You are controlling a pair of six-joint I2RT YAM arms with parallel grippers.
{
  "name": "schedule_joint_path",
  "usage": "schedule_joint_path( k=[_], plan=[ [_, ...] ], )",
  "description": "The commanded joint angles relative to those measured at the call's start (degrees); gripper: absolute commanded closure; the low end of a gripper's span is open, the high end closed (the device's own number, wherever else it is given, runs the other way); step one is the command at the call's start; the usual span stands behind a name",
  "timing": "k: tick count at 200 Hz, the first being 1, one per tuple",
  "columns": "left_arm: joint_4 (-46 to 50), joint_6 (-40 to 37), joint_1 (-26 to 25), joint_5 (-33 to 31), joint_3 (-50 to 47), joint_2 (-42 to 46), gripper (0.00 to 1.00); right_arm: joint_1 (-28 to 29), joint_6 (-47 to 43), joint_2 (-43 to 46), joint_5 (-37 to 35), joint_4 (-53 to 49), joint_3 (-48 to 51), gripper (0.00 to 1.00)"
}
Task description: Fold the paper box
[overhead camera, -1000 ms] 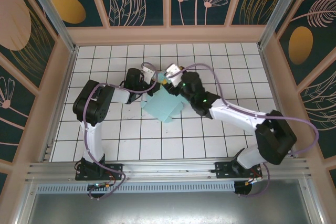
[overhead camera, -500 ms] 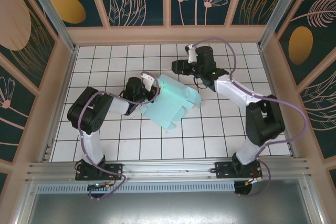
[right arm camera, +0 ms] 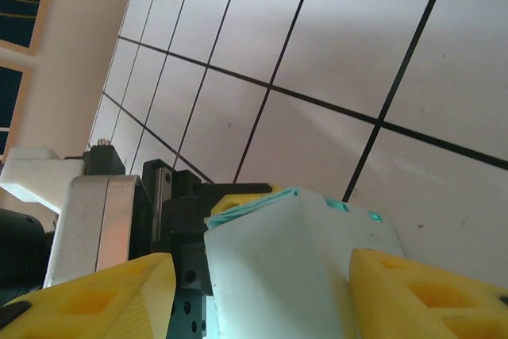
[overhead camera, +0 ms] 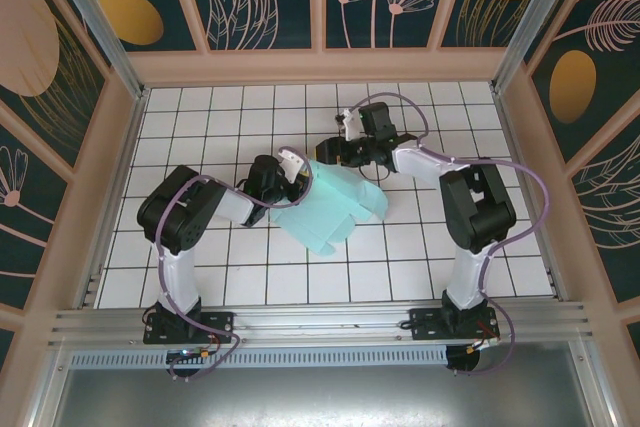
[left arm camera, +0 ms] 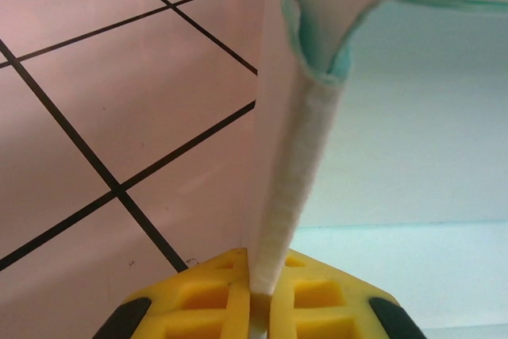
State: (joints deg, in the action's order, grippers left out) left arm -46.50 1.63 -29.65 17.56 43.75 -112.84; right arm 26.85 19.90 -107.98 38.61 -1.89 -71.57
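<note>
One pale aqua thin-card paper box (overhead camera: pixel 338 205), partly folded, near the middle of the white, black-lined tiled table (overhead camera: pixel 250 277). Lower part flat on the tiles, scalloped flaps toward the near right, far-left edge taken up by the left gripper (left arm camera: pixel 258 295). Yellow fingers (left arm camera: pixel 198 303) there closed tight on a doubled-over edge of the card, standing upright out of the jaws, whitish outside, aqua within. Just across, at the box's far edge, the right gripper (right arm camera: pixel 262 275): its own yellow tips spread well apart, holding nothing, a blunt folded corner of the box framed between them. Cannot tell whether either tip touches the card. Behind that corner, in the right wrist view, the black-and-white body of the left gripper.
</note>
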Motion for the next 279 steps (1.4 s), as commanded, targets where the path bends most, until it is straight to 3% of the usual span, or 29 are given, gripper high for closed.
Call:
schedule_joint_path(
  k=[1, 84, 144, 183, 232, 247, 279],
  plan=[
    [-0.79, -1.01, -0.18, 1.15, 1.71, -1.15, 0.90, -0.31, 0.25, -1.57, 1.82, 1.02, 0.60, 0.41],
    [0.79, 0.19, -0.21, 2.38, 2.74, -1.69, 0.84, -0.30, -1.12, -4.30, -2.64, -2.66, 0.37, 0.46],
    [2.32, 0.46, -0.21, 2.13, 5.11, -1.29, 0.74, -0.21, -1.35, -4.23, -2.23, -2.44, 1.35, 0.47],
    [1.85, 0.66, -0.21, 2.39, 5.47, -0.81, 0.73, -0.12, -1.00, -4.66, -1.09, -2.01, 1.39, 0.47],
    [1.68, 2.50, -0.12, 2.73, 6.90, -2.90, 0.80, -0.13, -0.43, -4.70, 1.24, -0.81, 1.70, 0.47],
    [0.79, 3.15, -0.17, 2.58, 6.80, -3.35, 1.00, -0.22, -1.07, -4.28, 1.47, -1.26, 1.80, 0.47],
    [-0.34, 3.21, -0.23, 3.03, 6.01, -3.48, 1.00, -0.48, -1.44, -3.18, 1.50, -1.20, 2.09, 0.47]
  ],
)
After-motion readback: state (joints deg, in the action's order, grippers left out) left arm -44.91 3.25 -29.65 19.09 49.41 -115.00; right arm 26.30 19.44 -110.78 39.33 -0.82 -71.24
